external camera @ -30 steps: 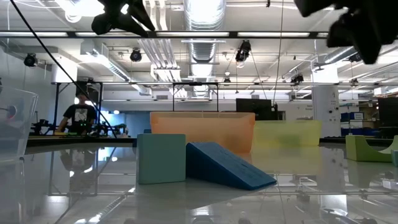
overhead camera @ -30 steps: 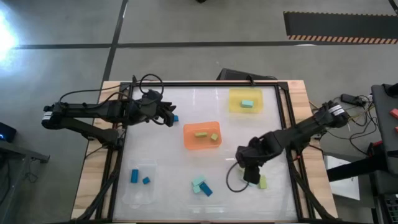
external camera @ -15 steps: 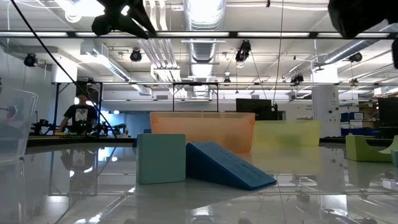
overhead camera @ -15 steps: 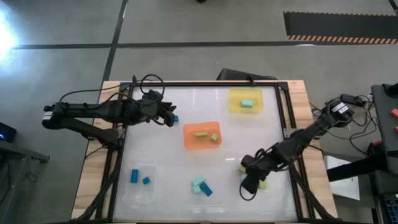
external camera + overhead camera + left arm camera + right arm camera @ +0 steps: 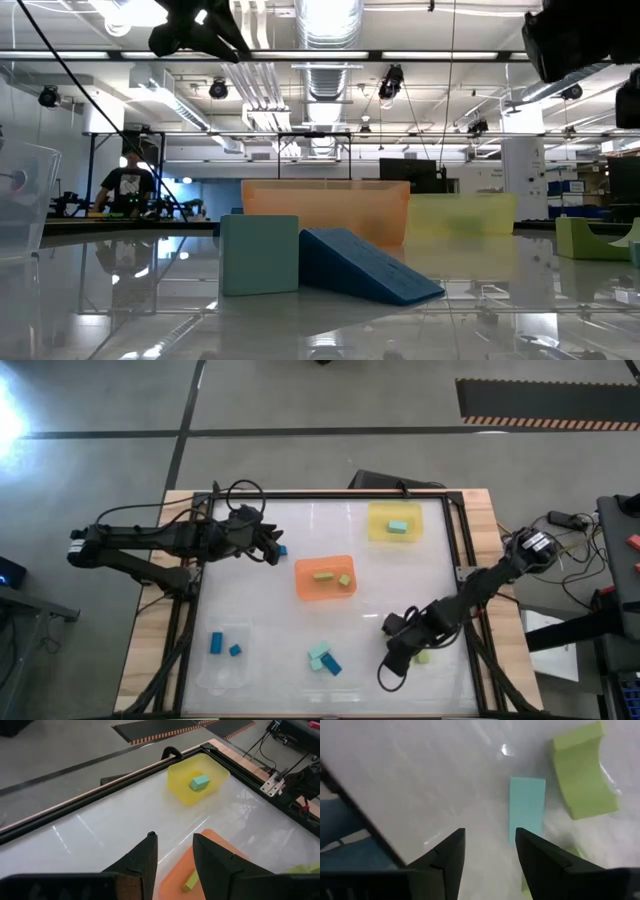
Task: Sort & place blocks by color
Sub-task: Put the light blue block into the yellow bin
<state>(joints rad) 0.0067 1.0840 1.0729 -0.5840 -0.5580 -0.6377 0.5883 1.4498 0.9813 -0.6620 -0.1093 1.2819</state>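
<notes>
The white table (image 5: 260, 590) is carrying three trays, and the orange tray (image 5: 325, 579) at its middle serves as landmark. It is holding two yellow-green blocks (image 5: 322, 574). Far-right of it, the yellow tray (image 5: 395, 521) is holding one teal block (image 5: 398, 527); near-left of it, the clear tray (image 5: 224, 656) is holding two dark blue blocks (image 5: 216, 643). Loose on the table, nearer than the orange tray, a teal cube (image 5: 259, 254) is touching a dark blue wedge (image 5: 362, 266) whose long axis is running sideways across the low view. Near-right of the orange tray, the right gripper (image 5: 489, 854) is hovering with fingers slightly parted, holding nothing, over a teal slab (image 5: 526, 807) lying beside a yellow-green curved block (image 5: 584, 769). Left of the orange tray, the left gripper (image 5: 173, 857) is waiting, fingers narrowly apart, by another dark blue block (image 5: 282, 549).
</notes>
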